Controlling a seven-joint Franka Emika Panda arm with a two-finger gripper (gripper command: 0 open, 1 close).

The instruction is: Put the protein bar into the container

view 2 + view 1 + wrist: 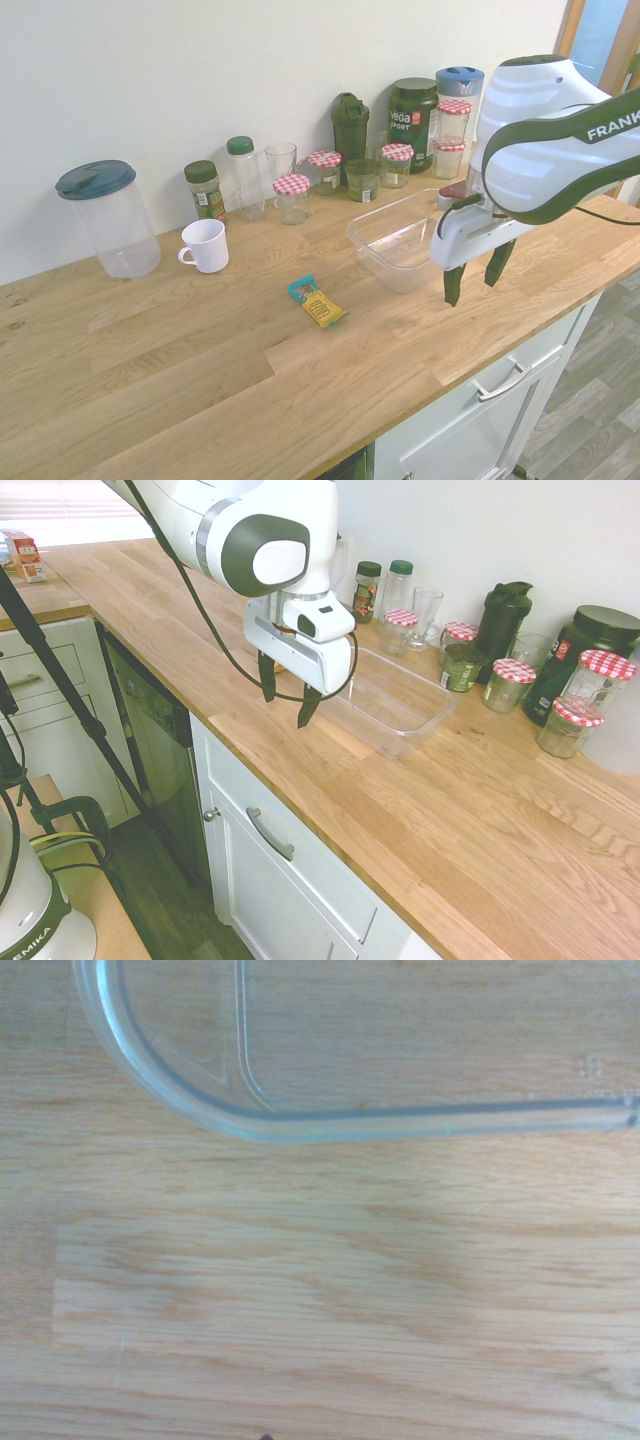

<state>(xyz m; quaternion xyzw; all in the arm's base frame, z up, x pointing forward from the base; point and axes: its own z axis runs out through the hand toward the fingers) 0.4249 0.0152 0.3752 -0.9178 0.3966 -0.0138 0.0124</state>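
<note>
The small flat yellow wrapped protein bar with a teal end point(317, 302) lies on the wooden surface point(200, 380), apart from the clear shallow rectangular plastic container point(392, 240). The white arm's dark fingers point(454, 286) hang spread and empty just beside the container's near rim.

The table point(200, 390) is a wooden top of long oak staves, set over white cupboards. On it the bar point(317, 302) lies flat near the middle, well apart from the clear tub point(372, 243) beside it, which also shows in the wrist view point(180, 1090). A white mug point(206, 245) stands near the wall, with a tall clear jug point(108, 218) under a teal lid further along. Along the wall stand spice bottles point(205, 190), a glass point(281, 160), jars with red-checked lids point(292, 197), a dark shaker point(350, 125) and a dark Vega tub point(412, 118).
</note>
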